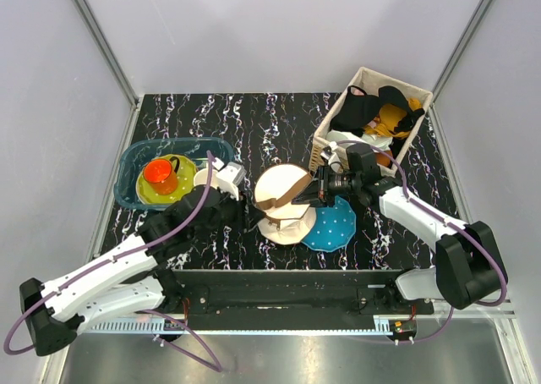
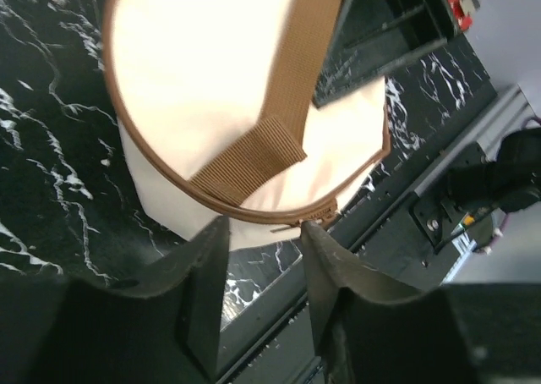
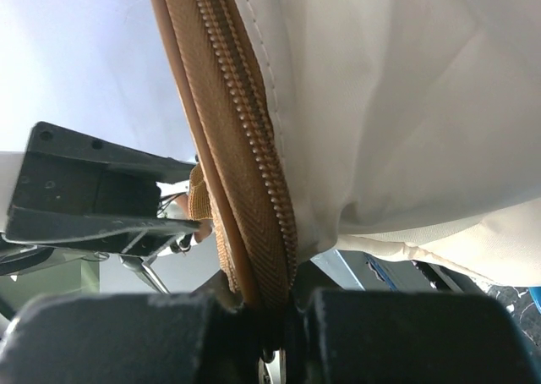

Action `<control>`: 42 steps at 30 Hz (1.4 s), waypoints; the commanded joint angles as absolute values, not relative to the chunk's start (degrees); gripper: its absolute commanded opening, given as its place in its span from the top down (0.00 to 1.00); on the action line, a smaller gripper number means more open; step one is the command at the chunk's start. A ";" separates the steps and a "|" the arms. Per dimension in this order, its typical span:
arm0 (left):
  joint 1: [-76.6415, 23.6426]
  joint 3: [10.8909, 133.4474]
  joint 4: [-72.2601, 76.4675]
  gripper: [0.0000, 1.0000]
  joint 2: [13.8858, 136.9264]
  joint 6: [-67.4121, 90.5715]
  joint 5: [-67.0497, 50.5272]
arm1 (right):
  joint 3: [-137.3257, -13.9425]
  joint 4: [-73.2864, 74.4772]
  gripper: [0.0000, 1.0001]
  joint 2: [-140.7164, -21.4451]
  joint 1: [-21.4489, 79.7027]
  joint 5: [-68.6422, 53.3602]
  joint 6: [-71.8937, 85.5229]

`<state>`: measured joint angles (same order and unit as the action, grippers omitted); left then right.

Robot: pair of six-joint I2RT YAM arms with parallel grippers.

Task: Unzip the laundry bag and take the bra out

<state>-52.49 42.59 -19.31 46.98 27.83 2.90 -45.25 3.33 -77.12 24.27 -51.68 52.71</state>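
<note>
The cream laundry bag (image 1: 283, 200) with brown zip trim and brown strap stands mid-table, its top half lifted and tilted. My right gripper (image 1: 314, 193) is shut on the bag's right rim; the right wrist view shows the fingers (image 3: 270, 304) clamped on the brown zip tape (image 3: 254, 189). My left gripper (image 1: 247, 216) is open just left of the bag. In the left wrist view its fingertips (image 2: 264, 232) straddle the bag's lower edge (image 2: 245, 105), next to a small metal zip pull (image 2: 292, 226), without touching it. The bra is hidden.
A blue white-dotted disc (image 1: 335, 224) lies under the bag's right side. A woven basket (image 1: 331, 123) with black and mustard clothes stands back right. A teal tub (image 1: 128, 189) with a yellow-green plate and a red cup (image 1: 160, 174) sits at the left.
</note>
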 commanded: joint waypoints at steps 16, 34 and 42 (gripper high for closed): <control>-52.38 41.31 -7.83 0.64 52.82 29.88 -7.21 | -49.92 -1.58 1.00 -76.82 24.43 -53.88 58.45; -52.29 40.70 -12.39 1.00 47.11 29.88 -0.26 | -48.08 -1.76 1.00 -76.46 24.43 -53.61 57.75; -52.29 41.22 -11.78 0.88 46.84 29.62 -2.54 | -48.08 -1.84 1.00 -76.55 24.43 -53.35 57.74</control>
